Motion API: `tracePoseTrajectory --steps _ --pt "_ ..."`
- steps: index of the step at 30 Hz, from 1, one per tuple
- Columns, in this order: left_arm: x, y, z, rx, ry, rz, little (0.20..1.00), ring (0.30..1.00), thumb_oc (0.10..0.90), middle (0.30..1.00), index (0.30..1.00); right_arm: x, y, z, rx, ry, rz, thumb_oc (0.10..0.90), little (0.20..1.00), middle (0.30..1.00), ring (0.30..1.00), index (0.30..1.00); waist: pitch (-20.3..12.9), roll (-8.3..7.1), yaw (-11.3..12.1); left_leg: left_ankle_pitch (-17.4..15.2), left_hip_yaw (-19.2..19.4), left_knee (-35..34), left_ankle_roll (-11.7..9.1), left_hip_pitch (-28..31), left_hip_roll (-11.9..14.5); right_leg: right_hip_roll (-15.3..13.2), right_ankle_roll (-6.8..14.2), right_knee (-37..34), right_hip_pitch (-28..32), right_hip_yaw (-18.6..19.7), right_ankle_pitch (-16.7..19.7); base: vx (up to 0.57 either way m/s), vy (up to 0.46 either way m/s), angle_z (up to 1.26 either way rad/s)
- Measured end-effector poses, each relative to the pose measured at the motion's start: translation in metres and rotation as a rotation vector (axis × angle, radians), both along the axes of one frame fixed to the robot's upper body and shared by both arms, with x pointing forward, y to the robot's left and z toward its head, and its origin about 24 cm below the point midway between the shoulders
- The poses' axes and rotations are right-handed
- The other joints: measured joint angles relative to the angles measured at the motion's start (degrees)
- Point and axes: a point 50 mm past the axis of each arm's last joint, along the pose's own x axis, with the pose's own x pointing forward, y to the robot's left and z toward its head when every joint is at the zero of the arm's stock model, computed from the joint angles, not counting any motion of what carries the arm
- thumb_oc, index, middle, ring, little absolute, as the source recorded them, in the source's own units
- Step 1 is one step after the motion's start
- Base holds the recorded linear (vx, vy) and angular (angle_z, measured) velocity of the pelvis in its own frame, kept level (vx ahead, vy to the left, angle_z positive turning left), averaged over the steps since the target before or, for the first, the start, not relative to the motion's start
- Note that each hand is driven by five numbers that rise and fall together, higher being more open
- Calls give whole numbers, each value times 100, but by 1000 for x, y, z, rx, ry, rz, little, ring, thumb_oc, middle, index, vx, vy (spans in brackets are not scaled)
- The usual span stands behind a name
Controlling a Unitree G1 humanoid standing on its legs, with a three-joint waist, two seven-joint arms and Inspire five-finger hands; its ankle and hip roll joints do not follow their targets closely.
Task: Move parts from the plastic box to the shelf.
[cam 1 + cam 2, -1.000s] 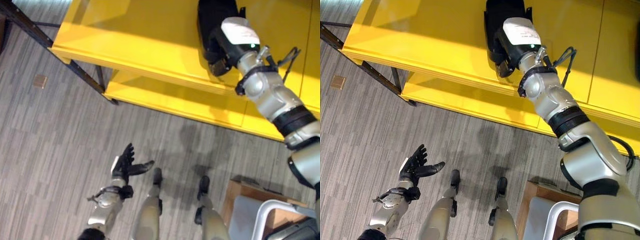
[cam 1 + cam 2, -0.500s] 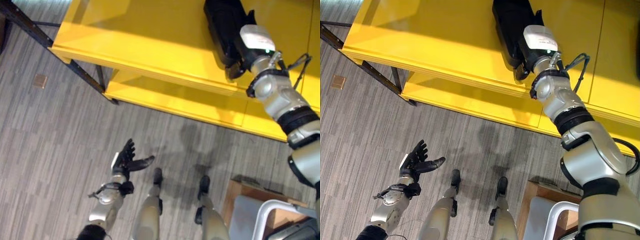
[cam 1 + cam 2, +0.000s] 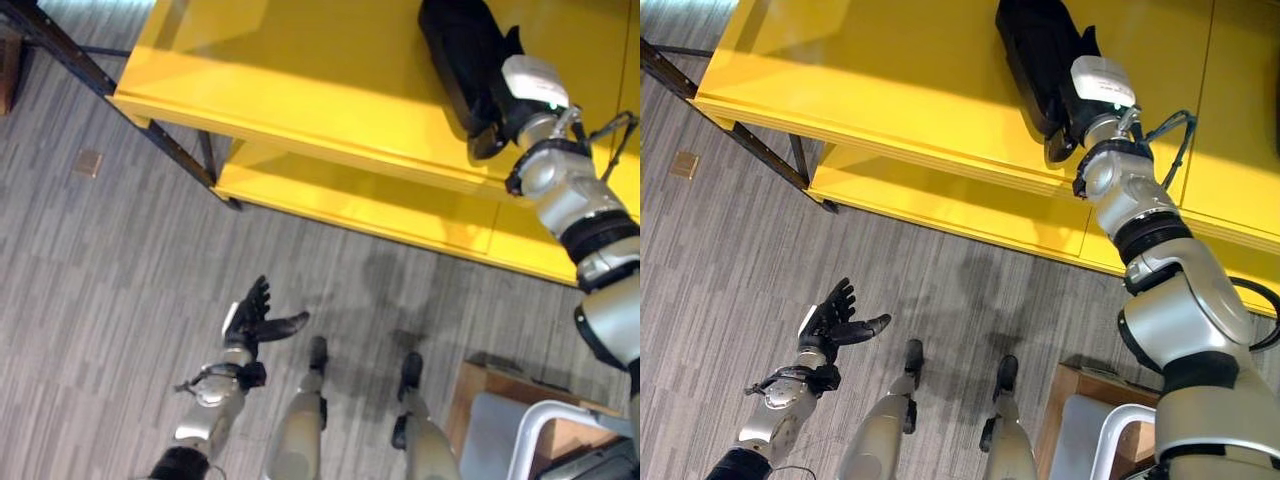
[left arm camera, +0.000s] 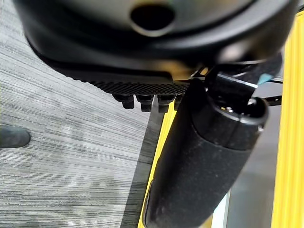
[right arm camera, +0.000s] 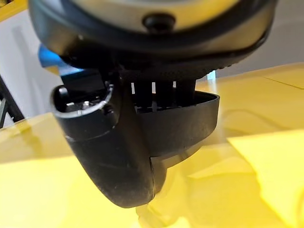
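Grey striped carpet floor [image 3: 120, 270], with fine lines in its weave, under a glossy yellow shelf [image 3: 300, 90] – two flat smooth boards one above the other, carried on a thin dark metal frame [image 3: 150, 130]. On the upper board a black part [image 3: 465, 55], long and rounded, matte like moulded plastic, lying flat near the front edge. Right hand [image 3: 1072, 105] at the near end of this part, on the shelf; in the right wrist view the thick black thumb [image 5: 118, 156] in front of a curved black shell of the part [image 5: 190, 123], fingers passing behind its rim. Cannot tell if these fingers clasp the part or only rest against it, because hidden by the shell. Left hand [image 3: 255, 318] low over the carpet, well apart from the shelf, palm turned inward, fingers straight and spread, thumb standing out to the side – holding nothing. In the left wrist view the rough, textured palm edge and the rounded thumb of that hand against the carpet and a yellow edge. At the lower right of the head views a brown cardboard box [image 3: 480, 385] on the floor, beside a pale object with a white curved rim [image 3: 530, 430].
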Motion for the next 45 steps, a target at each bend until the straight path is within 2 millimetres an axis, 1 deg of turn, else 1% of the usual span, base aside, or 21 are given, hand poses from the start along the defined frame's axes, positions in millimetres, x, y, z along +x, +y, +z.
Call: tracePoseTrajectory --steps 5,10,12,17,26,32,37,45 --pt "0 0 0 1 1 3 1000 1000 900 1000 1000 1 -4 -2 93 -18 -27 400 300 300 300 300 -1 10 -4 10 3 4 15 -25 -39 -42 6 28 -37 -4 4 0 0 0" --pt "2 0 2 4 -5 14 1000 1000 900 1000 1000 1 -5 -2 108 -35 -44 400 300 300 300 300 -1 10 -7 19 -9 33 25 -75 -49 -57 22 28 -60 -13 15 -2 -1 1" --pt "2 -1 2 5 -5 10 1000 1000 900 1000 1000 2 -4 -5 254 -55 -55 400 300 300 300 300 -2 11 -13 19 -7 46 26 -82 -48 -57 23 37 -68 -13 19 0 0 0" --pt "4 -5 2 6 -8 -3 1000 1000 900 1000 1000 2 -9 -6 381 -90 -83 400 300 300 300 300 -2 12 4 19 -8 48 26 -84 -50 -60 24 38 -67 -13 19 0 0 0" --pt "4 -4 2 10 -6 14 1000 1000 900 1000 1000 2 -10 -5 424 -105 -98 400 300 300 300 300 -2 12 8 19 -14 47 26 -88 -53 -58 24 38 -67 -21 19 0 0 0" --pt "4 -5 2 10 -7 12 1000 1000 900 1000 1000 1 -12 -5 475 -118 -106 400 300 300 300 300 -3 12 7 19 -19 48 26 -92 -54 -60 23 36 -67 -22 19 0 0 0" --pt "5 -5 3 11 -8 9 1000 1000 900 1000 1000 1 -16 -6 483 -118 -124 400 300 300 300 300 -3 13 12 19 -21 51 26 -93 -55 -62 23 38 -67 -23 19 0 0 0" --pt "5 -6 3 11 -10 7 1000 1000 900 1000 1000 0 -20 -2 546 -134 -140 400 300 300 300 300 -3 14 7 16 -42 98 27 -138 -57 -65 23 34 -68 -29 19 0 0 0"
